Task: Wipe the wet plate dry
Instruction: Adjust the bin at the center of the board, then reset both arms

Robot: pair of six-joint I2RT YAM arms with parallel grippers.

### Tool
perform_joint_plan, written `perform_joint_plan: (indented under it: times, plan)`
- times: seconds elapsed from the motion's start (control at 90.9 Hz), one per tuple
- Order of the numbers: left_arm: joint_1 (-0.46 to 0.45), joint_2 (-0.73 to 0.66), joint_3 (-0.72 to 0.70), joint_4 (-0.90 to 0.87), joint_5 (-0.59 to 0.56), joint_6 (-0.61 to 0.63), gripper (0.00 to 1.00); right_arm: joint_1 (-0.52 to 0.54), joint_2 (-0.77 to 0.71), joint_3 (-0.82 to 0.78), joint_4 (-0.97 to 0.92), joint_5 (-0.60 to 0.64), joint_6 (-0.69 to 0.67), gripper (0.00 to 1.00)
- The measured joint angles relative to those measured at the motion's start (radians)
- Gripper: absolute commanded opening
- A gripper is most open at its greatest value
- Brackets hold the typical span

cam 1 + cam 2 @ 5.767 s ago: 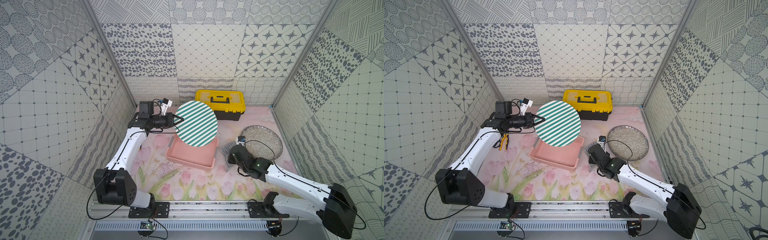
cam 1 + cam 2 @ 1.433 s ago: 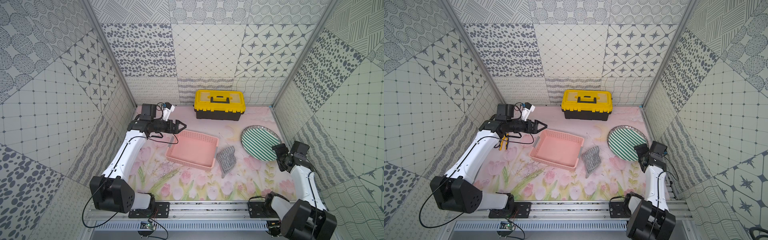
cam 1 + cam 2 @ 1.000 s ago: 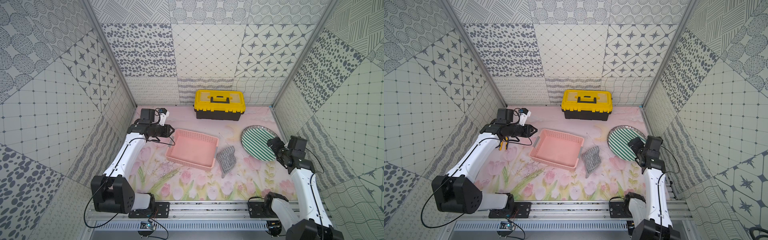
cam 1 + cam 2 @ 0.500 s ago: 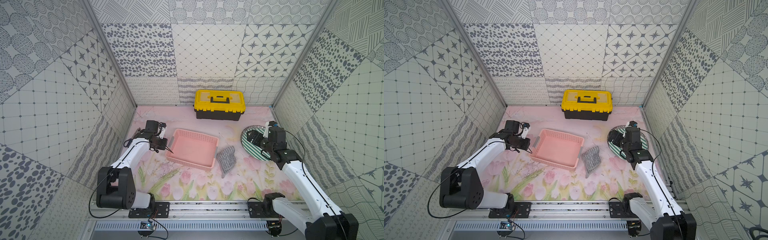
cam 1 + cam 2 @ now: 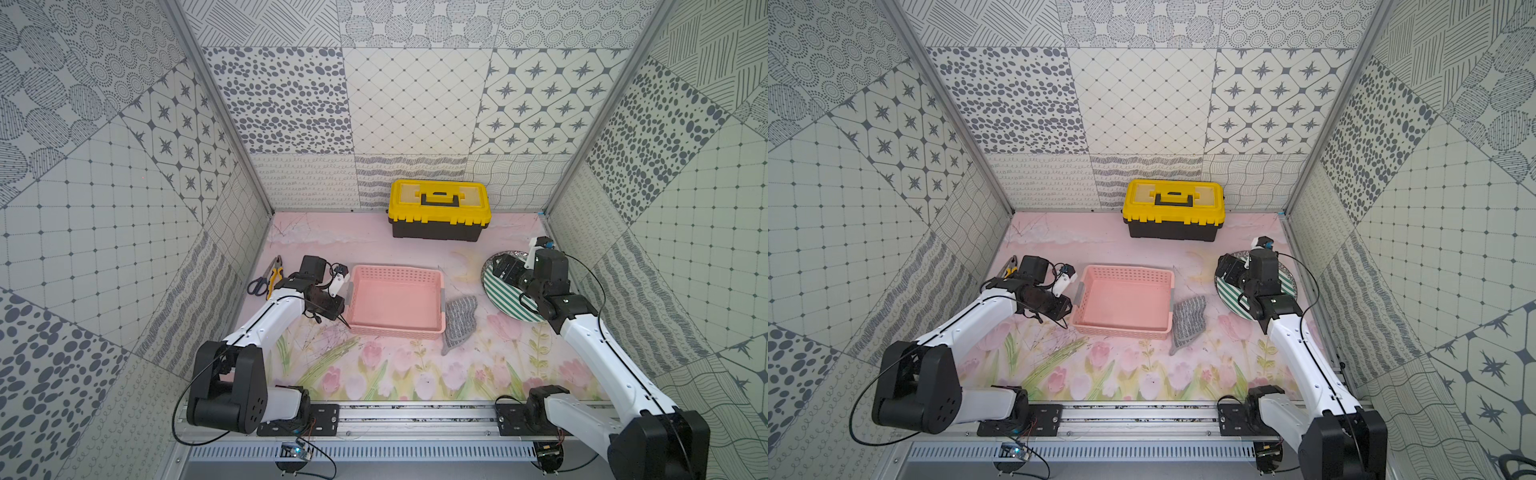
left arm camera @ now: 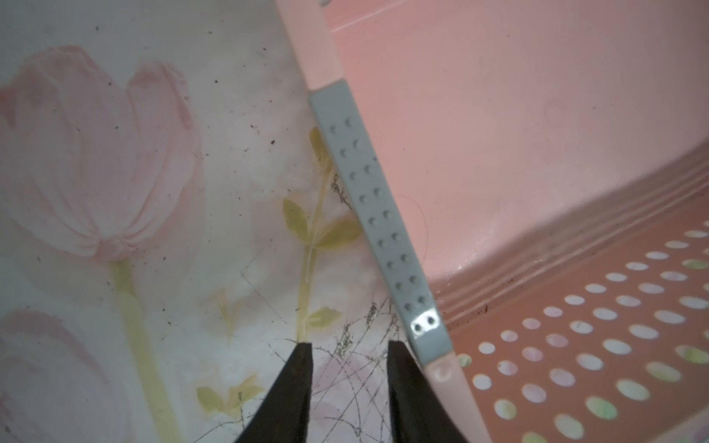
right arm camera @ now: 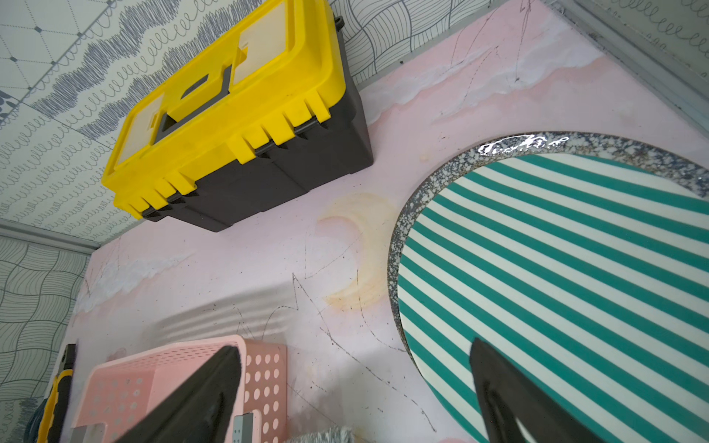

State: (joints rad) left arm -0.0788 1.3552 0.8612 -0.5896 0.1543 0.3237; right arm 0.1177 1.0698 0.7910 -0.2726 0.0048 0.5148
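The plate (image 5: 508, 300) (image 5: 1232, 298) (image 7: 556, 268), round with green and white stripes, lies flat on a speckled grey dish at the right of the table. My right gripper (image 5: 504, 268) (image 7: 353, 345) hovers over the plate's left edge, jaws wide open and empty. A grey striped cloth (image 5: 459, 322) (image 5: 1187, 320) lies on the table between the pink basket and the plate, held by nothing. My left gripper (image 5: 344, 322) (image 6: 349, 345) is low beside the basket's left rim, its jaws partly apart with only the table between them.
The pink perforated basket (image 5: 395, 328) (image 6: 383, 214) stands mid-table and is empty. A yellow and black toolbox (image 5: 438, 208) (image 7: 238, 115) stands at the back wall. Pliers and scissors (image 5: 266, 280) lie by the left wall. The speckled dish's rim (image 7: 422, 199) shows around the plate.
The left arm has come down beside the basket's left rim and its jaws have parted. The right arm has swung from the plate's right side to over its left edge.
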Motion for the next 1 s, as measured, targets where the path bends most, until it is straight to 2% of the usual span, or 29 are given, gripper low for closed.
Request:
perform_joint_plan:
  times: [0.088,0.121,0.308,0.473,0.66,0.88,1.001]
  plan:
    - [0.028,-0.021,0.000,0.016,0.032,-0.007,0.96,0.000,0.016,-0.004,0.045,-0.001,-0.012,0.97]
    - [0.042,-0.024,0.000,0.029,0.040,-0.015,0.99,0.000,0.018,-0.008,0.066,0.000,-0.015,0.97]
    - [0.113,-0.025,-0.025,0.178,0.072,-0.094,1.00,0.000,0.032,-0.032,0.179,0.044,-0.035,0.97]
    - [0.153,-0.027,-0.137,0.410,0.077,-0.173,1.00,0.000,0.030,-0.047,0.240,0.077,-0.086,0.97]
    - [0.162,-0.009,-0.301,0.709,0.085,-0.269,1.00,0.000,-0.013,-0.112,0.300,0.108,-0.145,0.97]
    - [0.158,0.093,-0.410,1.016,0.094,-0.338,1.00,0.000,-0.060,-0.253,0.463,0.131,-0.282,0.97]
    - [0.137,0.143,-0.430,1.106,0.074,-0.353,1.00,0.000,-0.041,-0.336,0.559,0.149,-0.364,0.97]
